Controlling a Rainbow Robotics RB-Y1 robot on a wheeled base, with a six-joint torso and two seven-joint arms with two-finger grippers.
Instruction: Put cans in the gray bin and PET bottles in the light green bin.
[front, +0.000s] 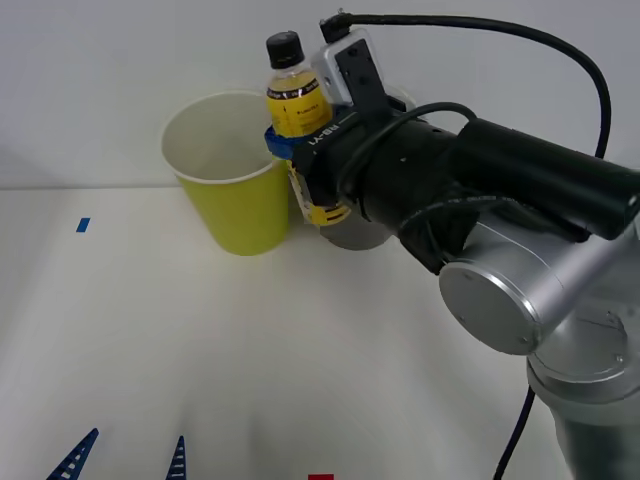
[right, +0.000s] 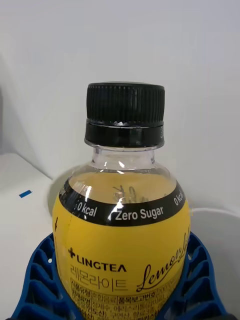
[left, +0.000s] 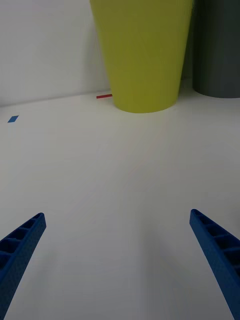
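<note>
My right gripper (front: 292, 148) is shut on the PET bottle (front: 295, 95), a small upright bottle with a yellow label and black cap (right: 125, 115). It holds the bottle in the air at the right rim of the light green bin (front: 230, 180), in front of the gray bin (front: 355, 235), which the arm mostly hides. Blue fingers (right: 35, 285) clasp the label on both sides. My left gripper (front: 125, 458) hangs open low near the table's front edge, facing the light green bin (left: 145, 55) and the gray bin (left: 220, 50). Cans are out of view.
The white table (front: 200, 350) runs up to a white wall behind the bins. A blue tape mark (front: 83, 224) lies at the left. A red tape mark (left: 104, 96) sits by the green bin's base, and another (front: 320, 477) at the front edge.
</note>
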